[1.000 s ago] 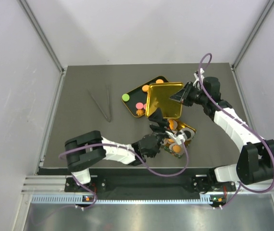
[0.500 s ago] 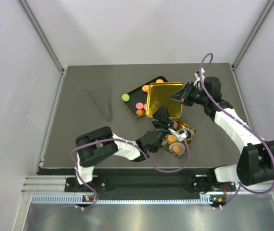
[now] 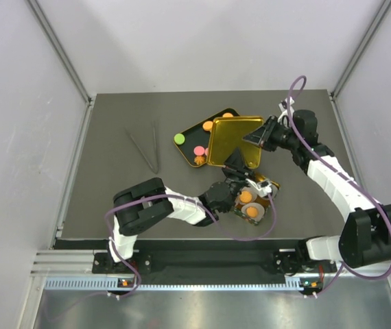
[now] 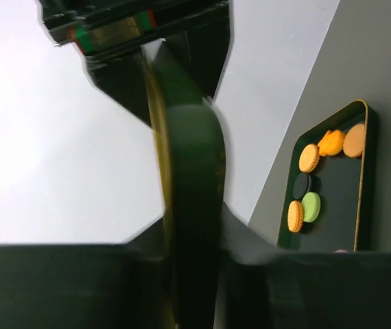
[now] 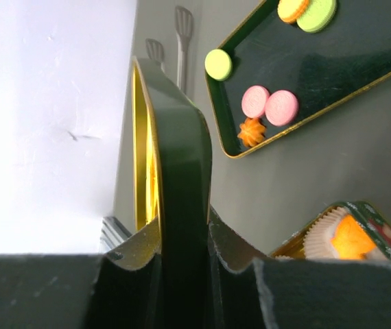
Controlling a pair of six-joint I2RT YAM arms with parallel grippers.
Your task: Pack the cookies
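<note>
We are holding the gold lid (image 3: 235, 140) on edge | right gripper (image 3: 258, 136) and left gripper (image 3: 235, 163) both pinching its rim | cookies (image 3: 199, 150) lying on dark tray (image 3: 192, 133) and in open tin (image 3: 267, 184) | risk: arms pulling against each other, lid slipping onto tin.

Dark grey counter (image 3: 106, 199). Lying directly on it: a pair of metal tongs (image 3: 147, 147), left of centre; a dark, gold-rimmed tray (image 3: 191, 132), far of centre; a small patterned tin (image 3: 271, 184), nearer and right of the tray.
</note>
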